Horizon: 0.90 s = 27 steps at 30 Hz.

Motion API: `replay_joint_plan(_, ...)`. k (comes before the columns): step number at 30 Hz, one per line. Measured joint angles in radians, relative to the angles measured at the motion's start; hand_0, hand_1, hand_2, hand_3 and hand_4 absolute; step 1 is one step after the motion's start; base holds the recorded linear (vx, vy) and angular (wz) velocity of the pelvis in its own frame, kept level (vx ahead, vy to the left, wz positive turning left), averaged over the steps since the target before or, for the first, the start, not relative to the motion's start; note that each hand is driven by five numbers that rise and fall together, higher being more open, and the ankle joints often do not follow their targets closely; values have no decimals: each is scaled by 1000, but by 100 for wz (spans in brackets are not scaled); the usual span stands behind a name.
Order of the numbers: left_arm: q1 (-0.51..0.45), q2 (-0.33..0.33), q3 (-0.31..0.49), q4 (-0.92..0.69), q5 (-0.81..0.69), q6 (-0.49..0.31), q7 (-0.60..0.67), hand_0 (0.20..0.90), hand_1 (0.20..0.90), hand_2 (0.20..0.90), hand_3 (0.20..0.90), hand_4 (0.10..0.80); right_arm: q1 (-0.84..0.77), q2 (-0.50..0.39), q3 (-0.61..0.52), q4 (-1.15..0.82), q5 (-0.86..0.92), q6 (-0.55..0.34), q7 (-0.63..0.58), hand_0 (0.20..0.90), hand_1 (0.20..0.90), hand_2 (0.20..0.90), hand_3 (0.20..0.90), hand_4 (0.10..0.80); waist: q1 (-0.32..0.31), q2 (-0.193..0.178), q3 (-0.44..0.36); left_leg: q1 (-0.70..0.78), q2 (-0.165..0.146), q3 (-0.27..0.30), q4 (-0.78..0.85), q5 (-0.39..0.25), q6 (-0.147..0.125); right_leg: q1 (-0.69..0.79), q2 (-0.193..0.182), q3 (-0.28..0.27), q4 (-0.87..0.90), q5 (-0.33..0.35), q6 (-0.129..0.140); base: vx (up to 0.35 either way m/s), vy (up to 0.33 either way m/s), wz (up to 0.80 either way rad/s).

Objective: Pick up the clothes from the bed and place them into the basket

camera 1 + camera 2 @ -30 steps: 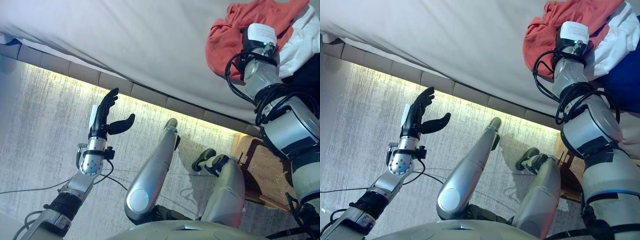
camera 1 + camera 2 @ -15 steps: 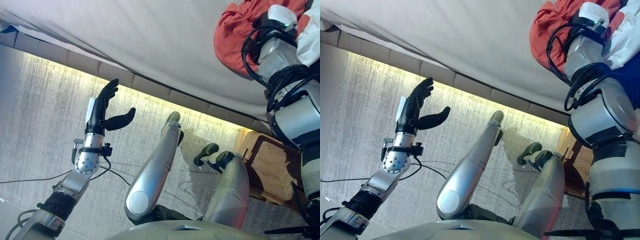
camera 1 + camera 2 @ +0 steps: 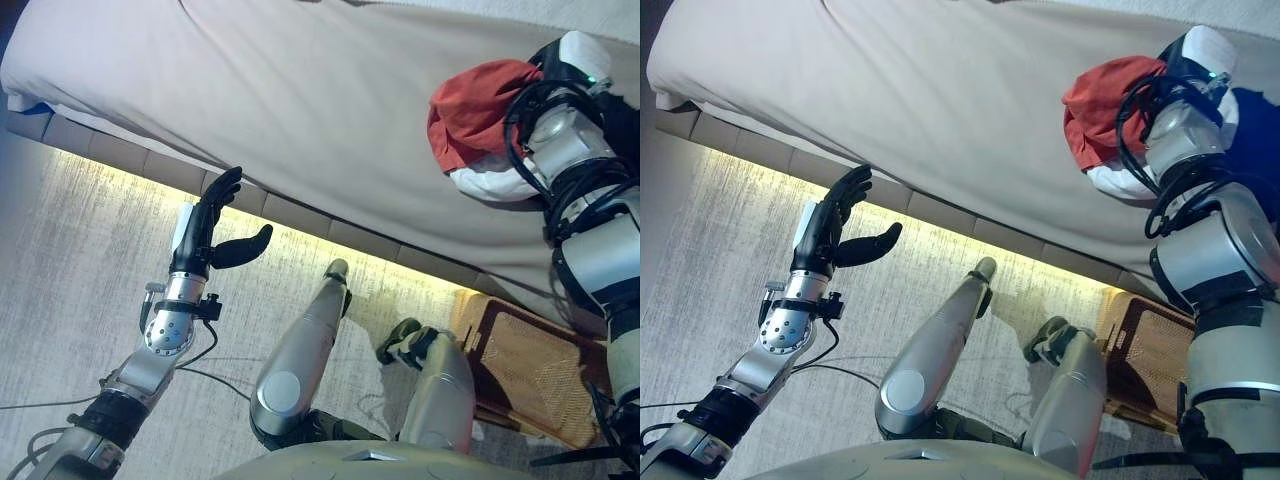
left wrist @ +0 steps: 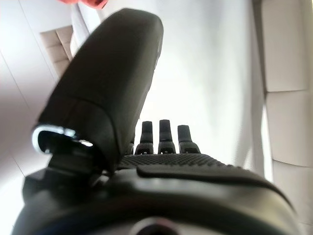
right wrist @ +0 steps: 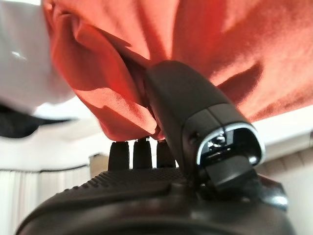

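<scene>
Clothes (image 3: 478, 110), 1 red garment bunched with white fabric, hang lifted above the bed (image 3: 300, 90), gripped by the right hand (image 5: 195, 122); its thumb and fingers are closed into the red cloth. Step in hand, by judgement: the carry from bed to basket (image 3: 530, 365). The basket stands on the floor beside the bed edge, well apart from the bundle. The next move calls for swinging the load over the basket opening before release. The left hand (image 3: 205, 228) is raised over the floor, fingers spread, holding nothing.

Perhaps three garments (image 3: 480, 105), one basket (image 3: 530, 365)
</scene>
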Motion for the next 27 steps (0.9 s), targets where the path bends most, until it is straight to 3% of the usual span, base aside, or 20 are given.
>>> replay_joint_plan(6, 1, -2, -4, 22, 4, 37, -15, 900, 900, 900, 900, 800, -4, -68, -77, -43, 119, -43, -27, 300, 300, 300, 200, 100, -11, -32, -15, 243, 43, 35, -255, 73, -4, 204, 59, 2, -245, 102, 39, 88, 15, -26)
replay_joint_plan(10, -19, -1, -11, 106, 6, 87, -26, 900, 900, 900, 900, 800, -49, -130, -114, -96, 206, -50, -16, 300, 300, 300, 200, 100, -61, -71, -47, 348, 66, 57, -356, 94, -9, 303, 91, 4, -363, 153, 47, 71, 23, -21)
replay_joint_plan(12, -33, -1, -25, 145, 24, 120, -38, 900, 900, 900, 900, 800, -93, -173, -114, -110, 234, -53, -2, 300, 300, 300, 200, 100, -80, -73, -48, 410, 77, 70, -394, 99, -9, 366, 106, 7, -424, 180, 46, 73, 37, -25)
replay_joint_plan(15, -32, -2, -58, 223, 41, 124, -37, 900, 900, 900, 900, 800, -106, -223, -113, -153, 242, -72, 3, 300, 300, 300, 200, 100, -119, -109, -131, 429, 85, 108, -447, 99, -9, 374, 119, 33, -493, 198, 62, 55, 44, -31)
replay_joint_plan(19, -37, -23, -69, 293, 44, 140, -34, 900, 900, 900, 900, 800, -125, -280, -106, -214, 238, -93, 42, 300, 300, 300, 200, 100, -191, -128, -168, 496, 104, 176, -500, 100, -9, 445, 150, 93, -631, 271, 68, 25, 42, -49)
replay_joint_plan(21, -36, -42, -80, 337, 44, 140, -33, 900, 900, 900, 900, 800, -92, -294, -109, -225, 237, -104, 69, 300, 300, 300, 200, 100, -236, -141, -230, 505, 105, 203, -543, 100, -9, 449, 155, 118, -694, 295, 83, 2, 4, -48)
replay_joint_plan(24, -37, -69, -83, 360, 45, 140, -36, 900, 900, 900, 900, 800, 9, -318, -154, -273, 216, -107, 95, 300, 300, 300, 200, 100, -287, -147, -255, 555, 107, 245, -576, 102, -6, 493, 163, 165, -768, 337, 83, -11, -8, -47)
replay_joint_plan(27, -39, -95, -83, 378, 50, 139, -38, 900, 900, 900, 900, 800, 204, -324, -249, -329, 210, -109, 115, 300, 300, 300, 200, 100, -338, -149, -315, 580, 108, 285, -618, 102, -6, 501, 169, 199, -817, 357, 86, -20, 4, -40)
